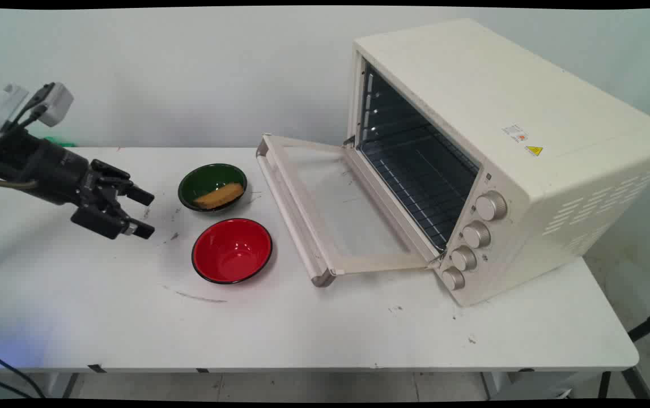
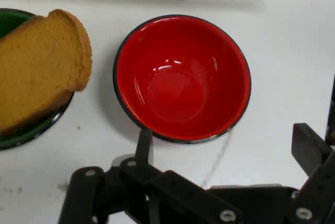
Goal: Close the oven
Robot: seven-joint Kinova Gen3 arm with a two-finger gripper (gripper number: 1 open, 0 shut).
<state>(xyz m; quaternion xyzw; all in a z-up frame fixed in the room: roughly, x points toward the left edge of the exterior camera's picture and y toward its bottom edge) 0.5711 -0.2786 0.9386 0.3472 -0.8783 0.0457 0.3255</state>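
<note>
My black gripper [image 1: 146,213] hangs open over the table's left side, holding nothing, its fingers pointing right toward two bowls. Nearest to it stands a red bowl [image 1: 232,250], empty, which fills the middle of the hand view [image 2: 182,78]. Just behind that bowl sits a green bowl [image 1: 212,187] with a slice of brown bread [image 1: 219,196] lying in it. In the hand view the bread [image 2: 39,72] overhangs the green bowl's [image 2: 21,134] rim at the left edge. One finger [image 2: 144,144] shows just below the red bowl.
A cream toaster oven [image 1: 489,153] stands on the right of the table with its glass door [image 1: 325,204] folded down flat toward the bowls and its wire rack [image 1: 415,190] bare. Four knobs [image 1: 475,235] line its front right corner.
</note>
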